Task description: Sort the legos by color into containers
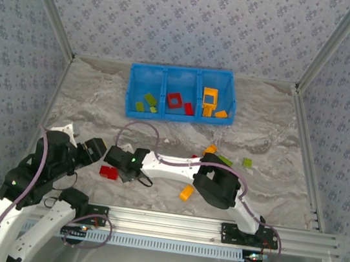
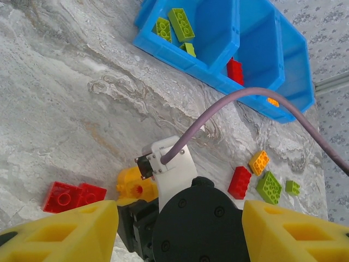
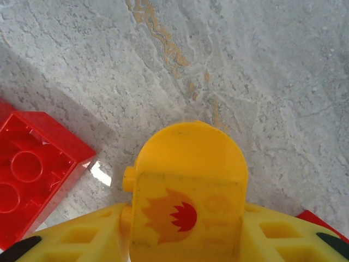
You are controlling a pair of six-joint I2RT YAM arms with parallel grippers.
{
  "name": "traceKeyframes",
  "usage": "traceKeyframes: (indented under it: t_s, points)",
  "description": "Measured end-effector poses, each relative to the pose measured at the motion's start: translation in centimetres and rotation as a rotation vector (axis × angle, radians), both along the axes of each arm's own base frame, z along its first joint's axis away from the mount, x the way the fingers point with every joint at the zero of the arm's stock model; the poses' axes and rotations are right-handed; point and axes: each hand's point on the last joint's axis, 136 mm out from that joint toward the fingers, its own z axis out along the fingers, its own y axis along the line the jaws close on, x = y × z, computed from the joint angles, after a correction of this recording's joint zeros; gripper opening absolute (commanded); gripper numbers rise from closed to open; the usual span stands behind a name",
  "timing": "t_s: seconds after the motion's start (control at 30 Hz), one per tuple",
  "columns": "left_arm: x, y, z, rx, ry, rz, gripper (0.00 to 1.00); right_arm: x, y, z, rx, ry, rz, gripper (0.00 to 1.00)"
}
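My right gripper (image 3: pixel 185 234) is shut on a rounded yellow lego (image 3: pixel 188 180) with a flame print, low over the table; its fingers (image 3: pixel 82 234) press both sides. A red lego (image 3: pixel 27 174) lies just to its left. From above, the right gripper (image 1: pixel 113 161) reaches left across the table, beside the red lego (image 1: pixel 108 172). My left gripper (image 1: pixel 94 148) hovers open and holds nothing, just left of the right gripper. In the left wrist view the yellow lego (image 2: pixel 131 188) and red legos (image 2: pixel 73 196) lie ahead. The blue container (image 1: pixel 183 71) holds green, red and orange legos in separate compartments.
Loose legos lie right of centre: an orange one (image 1: pixel 186 193), another orange (image 1: pixel 210 149), two green (image 1: pixel 225 159) (image 1: pixel 247 162) and a red one (image 2: pixel 239 182). The right arm's elbow (image 1: pixel 219 184) rises over them. Metal rails edge the table.
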Motion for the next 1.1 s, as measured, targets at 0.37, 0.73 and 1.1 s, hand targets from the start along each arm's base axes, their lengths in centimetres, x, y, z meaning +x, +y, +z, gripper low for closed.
traceKeyframes:
  t_s: [0.37,0.73,1.1]
  points:
    - [0.2,-0.9,-0.9,-0.013,0.03,-0.036,0.63,1.8,-1.4,2.7,0.024,-0.054,-0.033,0.36]
    - [3.5,-8.4,-0.1,-0.115,0.035,-0.285,0.64,13.6,-14.7,16.0,0.188,-0.232,-0.349,0.36]
    - [7.7,-20.7,-1.1,-0.025,0.003,-0.508,0.64,26.6,-30.1,12.6,0.015,-0.214,-0.71,0.35]
